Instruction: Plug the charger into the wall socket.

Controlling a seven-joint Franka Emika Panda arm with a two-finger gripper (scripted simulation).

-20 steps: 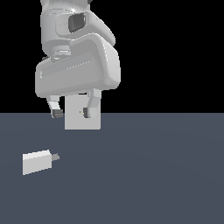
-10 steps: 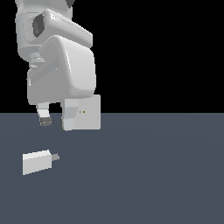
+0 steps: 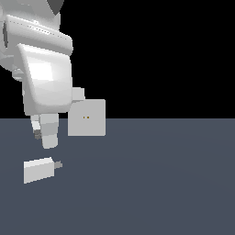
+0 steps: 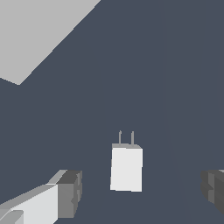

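Observation:
The charger (image 3: 39, 170) is a small white block lying on the dark grey floor at the exterior view's left, with its grey prongs (image 3: 58, 164) pointing toward that view's right. My gripper (image 3: 43, 137) hangs just above it, open and holding nothing. In the wrist view the charger (image 4: 126, 168) lies between my two wide-spread fingers (image 4: 68, 194), nearer one than the other, and neither touches it. The wall socket (image 3: 87, 117) is an upright white square plate with two small yellowish holes, standing just to the exterior view's right of my gripper.
The dark grey floor (image 3: 160, 183) stretches across the exterior view's right. A pale grey slab (image 4: 39, 30) fills one corner of the wrist view; I cannot tell whether it is the socket plate. My bulky white hand (image 3: 46, 82) hides the area behind it.
My arm has swung toward the exterior view's left and come down over the charger. The socket, partly hidden behind my fingers before, now shows in full. The charger has not moved.

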